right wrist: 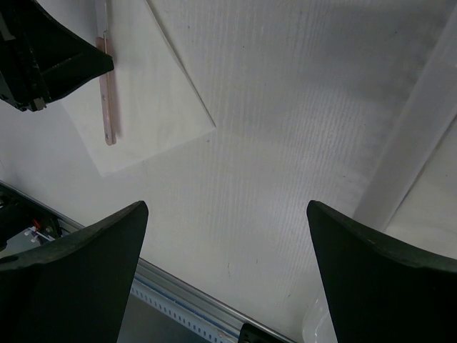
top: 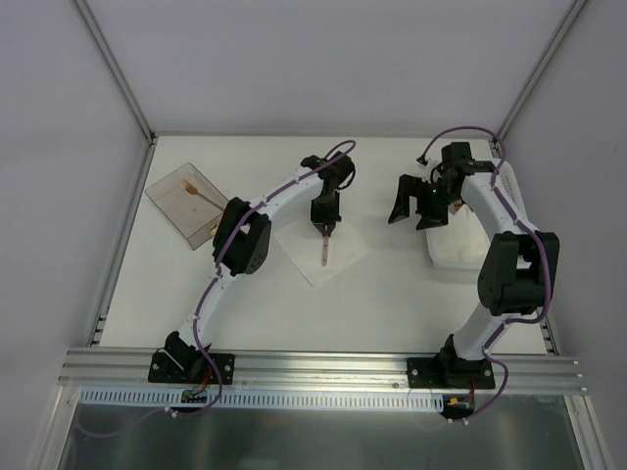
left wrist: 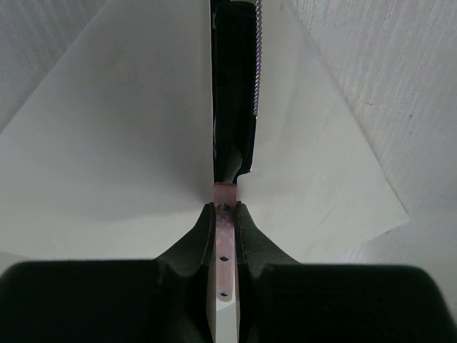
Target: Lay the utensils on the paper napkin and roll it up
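The white paper napkin (top: 318, 250) lies flat mid-table, one corner toward the arms. My left gripper (top: 324, 227) points down over it, shut on the handle of a copper knife (top: 325, 251) whose end reaches down to the sheet. In the left wrist view the handle (left wrist: 226, 243) is pinched between the fingers of the left gripper (left wrist: 226, 207), and the serrated blade (left wrist: 243, 86) runs away over the napkin (left wrist: 107, 143). A copper fork (top: 201, 192) lies in the clear box. My right gripper (top: 411, 211) hovers open and empty, to the right of the napkin.
The clear plastic box (top: 174, 208) sits at the back left. A white basket (top: 453, 250) stands under the right arm. In the right wrist view the napkin (right wrist: 146, 107), the knife (right wrist: 107, 93) and the table's front rail (right wrist: 186, 300) show.
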`<state>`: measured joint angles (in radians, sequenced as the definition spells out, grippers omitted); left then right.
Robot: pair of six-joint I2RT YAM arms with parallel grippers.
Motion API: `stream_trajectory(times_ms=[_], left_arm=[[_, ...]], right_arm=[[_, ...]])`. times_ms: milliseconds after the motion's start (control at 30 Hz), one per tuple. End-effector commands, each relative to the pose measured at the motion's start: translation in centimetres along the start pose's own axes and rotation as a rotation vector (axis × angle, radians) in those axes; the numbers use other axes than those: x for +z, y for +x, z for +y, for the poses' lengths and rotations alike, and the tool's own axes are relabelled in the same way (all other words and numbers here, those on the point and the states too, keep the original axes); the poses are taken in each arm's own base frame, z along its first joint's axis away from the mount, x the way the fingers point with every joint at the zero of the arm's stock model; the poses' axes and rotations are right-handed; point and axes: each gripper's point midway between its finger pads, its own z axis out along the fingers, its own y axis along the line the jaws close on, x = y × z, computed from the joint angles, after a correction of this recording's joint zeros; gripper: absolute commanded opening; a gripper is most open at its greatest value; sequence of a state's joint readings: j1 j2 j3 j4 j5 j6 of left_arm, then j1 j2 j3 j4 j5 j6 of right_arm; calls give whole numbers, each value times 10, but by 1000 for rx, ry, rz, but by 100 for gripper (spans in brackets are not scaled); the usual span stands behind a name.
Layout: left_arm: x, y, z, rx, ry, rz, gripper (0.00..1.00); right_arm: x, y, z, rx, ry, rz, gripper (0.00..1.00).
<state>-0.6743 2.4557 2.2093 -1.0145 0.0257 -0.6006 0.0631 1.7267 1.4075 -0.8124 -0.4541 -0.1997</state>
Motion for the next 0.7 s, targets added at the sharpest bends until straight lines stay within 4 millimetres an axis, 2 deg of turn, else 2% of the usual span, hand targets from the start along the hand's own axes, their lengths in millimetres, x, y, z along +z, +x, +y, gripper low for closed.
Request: stream_trajectory(times_ms=[0,467,667], left_arm=[[6,7,-2,-15,-4,24,0],[18,17,5,-20,-21,56,3],[18,18,5,-22,-20,58,18]], right_arm=[[-9,2,-2,10,7,-11,99],[-10,2,-5,20,9,-13,99],[-9,2,-5,23,5,-11,99]])
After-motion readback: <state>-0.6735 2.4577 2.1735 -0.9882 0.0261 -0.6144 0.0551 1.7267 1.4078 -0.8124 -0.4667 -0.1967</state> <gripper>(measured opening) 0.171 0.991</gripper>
